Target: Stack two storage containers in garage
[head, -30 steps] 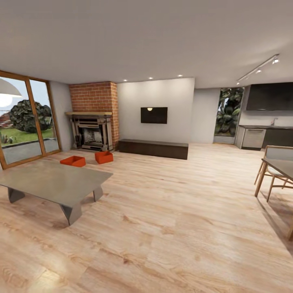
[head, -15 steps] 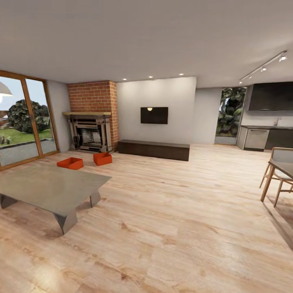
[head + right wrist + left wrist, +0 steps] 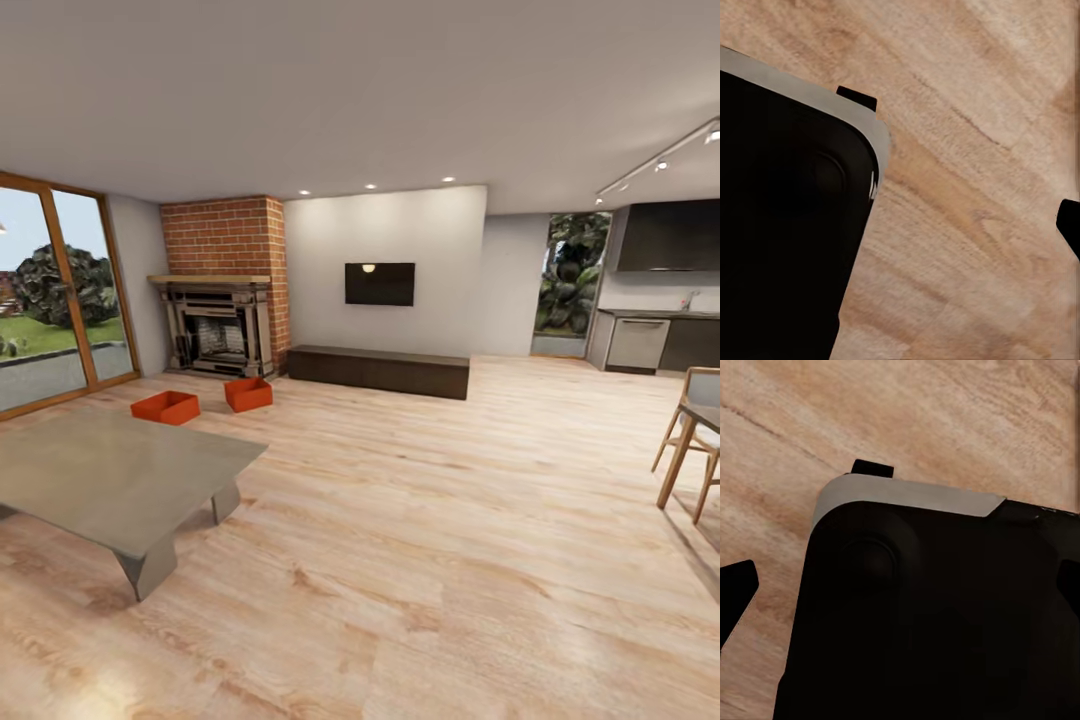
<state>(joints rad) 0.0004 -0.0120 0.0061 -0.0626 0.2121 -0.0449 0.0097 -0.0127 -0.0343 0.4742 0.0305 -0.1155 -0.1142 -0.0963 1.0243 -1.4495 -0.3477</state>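
Across the light wood plank floor (image 3: 420,560), by the brick fireplace (image 3: 222,300), two orange-red lidless bins (image 3: 165,407) sit side by side; the whole view has spread outward and come closer, so the robot approaches. Both pincers are open and empty.

open plank floor (image 3: 430,520) ahead – low grey table (image 3: 110,475) blocks left; chair (image 3: 690,440) right

Two storage containers (image 3: 165,407) (image 3: 248,393) lie side by side before the fireplace (image 3: 213,331).
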